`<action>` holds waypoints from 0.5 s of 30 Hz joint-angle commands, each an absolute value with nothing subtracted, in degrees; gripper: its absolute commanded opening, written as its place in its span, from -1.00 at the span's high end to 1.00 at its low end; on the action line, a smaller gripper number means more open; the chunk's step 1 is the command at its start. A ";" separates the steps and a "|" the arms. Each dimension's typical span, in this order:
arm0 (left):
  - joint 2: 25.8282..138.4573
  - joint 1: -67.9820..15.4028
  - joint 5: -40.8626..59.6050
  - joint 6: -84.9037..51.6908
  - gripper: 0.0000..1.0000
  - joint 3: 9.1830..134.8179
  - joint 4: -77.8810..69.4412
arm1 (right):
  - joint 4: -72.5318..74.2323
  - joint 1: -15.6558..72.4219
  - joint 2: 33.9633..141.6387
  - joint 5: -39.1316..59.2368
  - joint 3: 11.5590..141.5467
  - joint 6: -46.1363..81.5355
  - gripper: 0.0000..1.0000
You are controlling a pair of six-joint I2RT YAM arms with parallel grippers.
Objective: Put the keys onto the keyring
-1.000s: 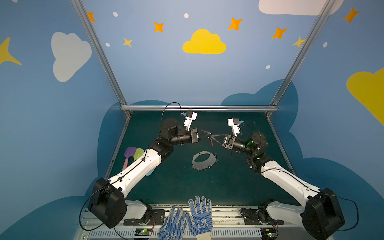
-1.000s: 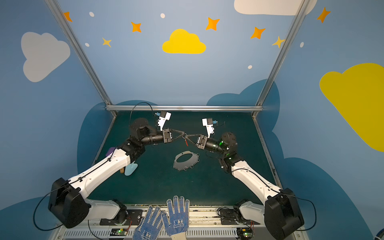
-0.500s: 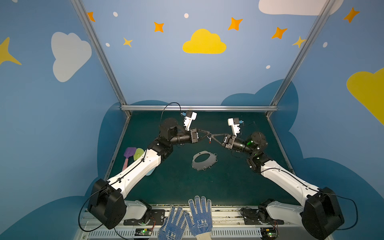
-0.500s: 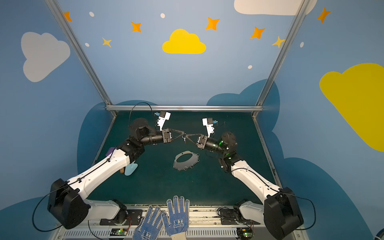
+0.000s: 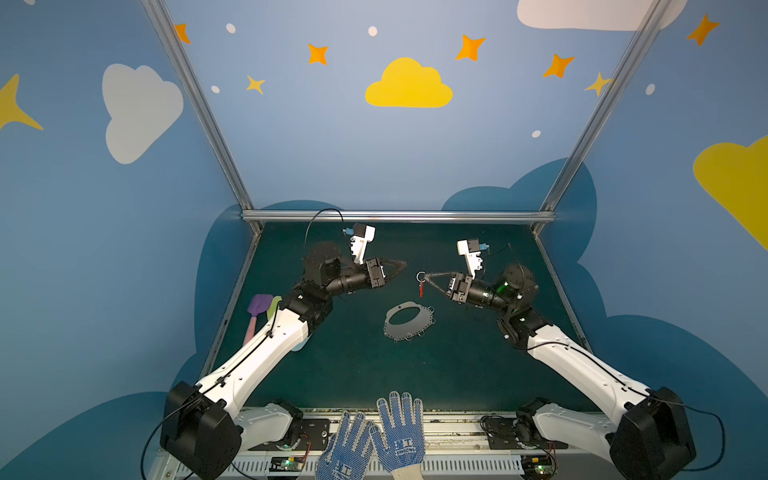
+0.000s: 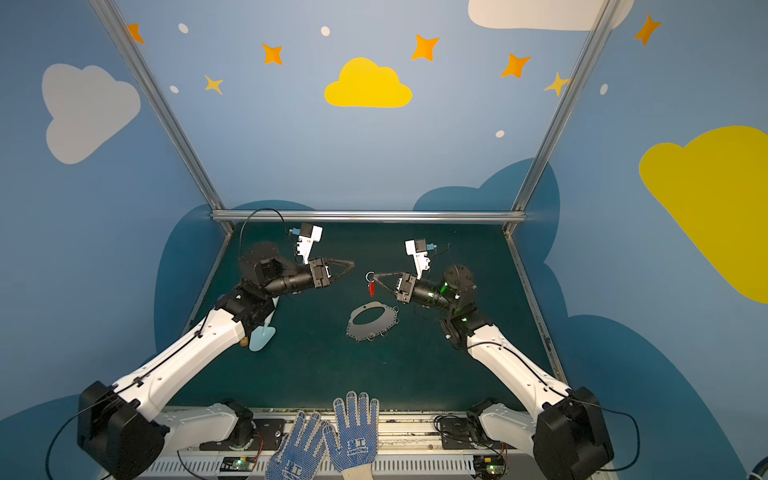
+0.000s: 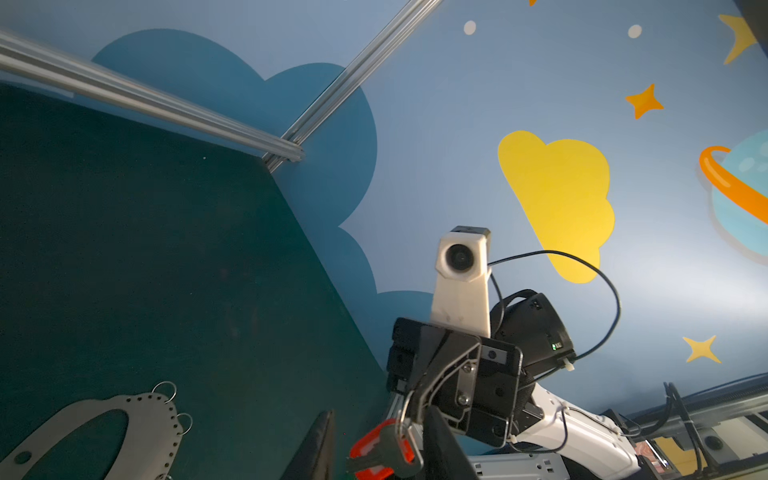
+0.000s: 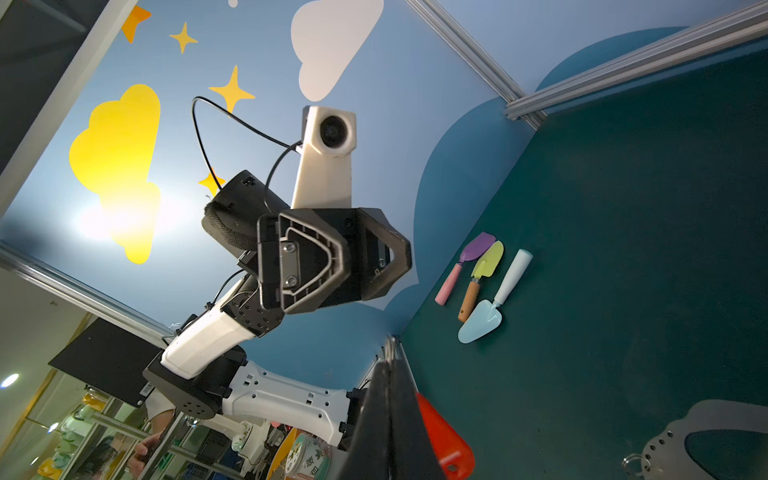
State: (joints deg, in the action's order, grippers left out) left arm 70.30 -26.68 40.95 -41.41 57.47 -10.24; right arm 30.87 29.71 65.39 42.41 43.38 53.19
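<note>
Aloft, the right tool (image 5: 427, 276) clenches the keys (image 5: 422, 286); the left tool (image 5: 401, 267) gapes empty, just apart. The keyring (image 5: 419, 326) lies flat, central on the table (image 5: 457, 374), well clear of its edges.

The desk (image 5: 353, 365) is dark green. The keyring (image 5: 417, 328) is grey, its rim dotted with holes. The keys (image 5: 421, 287) carry a red tag. The gloves (image 5: 401, 432) are blue-dotted, the shovels (image 8: 488, 266) pastel.
</note>
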 commanded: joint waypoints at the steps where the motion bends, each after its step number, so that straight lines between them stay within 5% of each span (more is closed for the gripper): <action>1: 69.73 -25.97 38.89 -41.30 0.17 56.65 -6.49 | 27.17 29.36 63.83 41.99 43.15 49.81 1.00; 15: 78.21 -27.50 36.97 -39.34 0.06 52.99 5.15 | 9.96 23.39 57.91 38.54 38.85 38.69 1.00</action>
